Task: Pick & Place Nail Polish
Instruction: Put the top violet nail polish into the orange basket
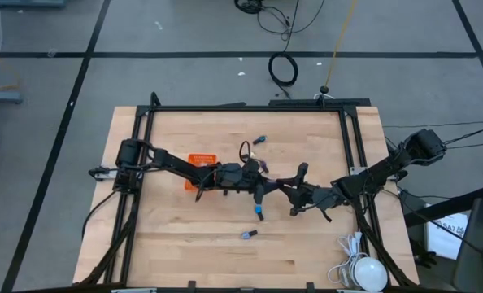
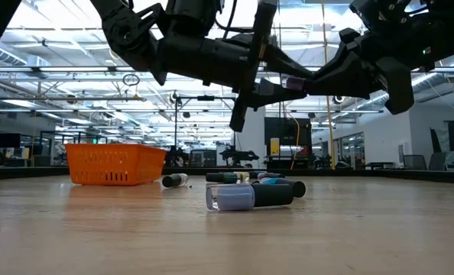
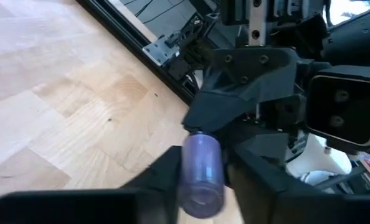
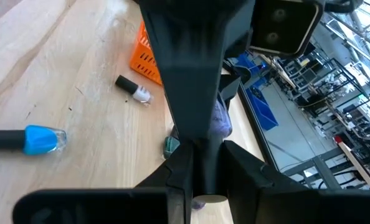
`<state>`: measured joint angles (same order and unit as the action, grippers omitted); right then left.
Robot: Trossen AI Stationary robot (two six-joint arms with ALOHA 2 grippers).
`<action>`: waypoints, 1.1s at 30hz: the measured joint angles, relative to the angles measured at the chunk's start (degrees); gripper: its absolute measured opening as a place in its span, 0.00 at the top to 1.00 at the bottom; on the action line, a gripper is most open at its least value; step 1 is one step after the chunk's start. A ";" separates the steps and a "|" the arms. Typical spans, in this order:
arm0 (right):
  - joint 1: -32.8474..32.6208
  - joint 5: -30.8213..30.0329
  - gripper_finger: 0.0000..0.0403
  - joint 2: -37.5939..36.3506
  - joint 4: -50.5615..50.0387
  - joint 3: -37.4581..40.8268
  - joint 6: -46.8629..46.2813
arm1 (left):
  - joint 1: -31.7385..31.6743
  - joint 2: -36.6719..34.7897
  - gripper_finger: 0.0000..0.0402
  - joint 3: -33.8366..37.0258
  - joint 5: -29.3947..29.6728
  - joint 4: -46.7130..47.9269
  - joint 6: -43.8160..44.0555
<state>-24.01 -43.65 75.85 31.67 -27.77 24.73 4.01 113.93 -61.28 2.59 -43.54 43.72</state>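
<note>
My left pincer [image 3: 200, 180] grips a purple nail polish bottle [image 3: 202, 171] at lower centre; my right pincer [image 4: 200, 168] pinches its far end. Beyond, mid-left, a blue bottle [image 4: 43, 139] lies; farther up, the orange basket [image 4: 146, 56].

Floor [image 1: 54, 89]: grey, smooth, crossed by dark tape lines in a wide grid
Cables [image 1: 284, 69]: a black coil on the floor beyond the table, with looser loops further back
Yellow cord [image 1: 337, 45]: runs across the floor toward the table's far edge
Ceiling [image 2: 51, 57]: open white trusses with rows of bright lights
Far room [image 2: 349, 145]: large hall with desks, monitors and dark equipment along the back
Blue bins [image 4: 260, 102]: stacked beside metal racks
</note>
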 joint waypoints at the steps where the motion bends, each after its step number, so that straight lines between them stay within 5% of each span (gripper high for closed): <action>1: 0.00 -0.02 0.87 0.00 0.03 0.00 -0.01 | -0.16 0.00 0.77 0.00 0.01 0.03 -0.09; 4: 0.00 -0.23 0.87 0.00 -0.24 0.00 -0.36 | -0.53 0.00 0.87 0.00 -0.14 0.25 -4.11; 8: 0.00 -0.19 0.86 0.00 -0.44 0.00 -4.26 | -0.57 0.00 0.87 0.00 -0.14 0.37 -12.09; 15: 0.00 0.37 0.56 -0.54 -1.71 0.00 -13.42 | -0.52 -2.35 0.87 0.00 1.12 4.01 -19.16; 19: 0.00 0.32 0.47 -3.01 -4.29 0.00 -16.93 | -0.14 -4.77 0.87 0.38 4.92 8.15 -22.49; 24: 0.00 0.22 0.46 -8.78 -11.32 0.02 -21.16 | -0.06 -9.29 0.87 4.17 6.15 7.58 -23.28; 33: 0.01 0.04 0.52 -17.44 -20.70 0.02 -27.13 | 0.55 -24.42 0.87 19.97 18.48 6.02 -19.76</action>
<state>-24.00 -43.61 58.41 10.97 -27.75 -2.40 4.56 89.51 -41.31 21.07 -37.51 23.97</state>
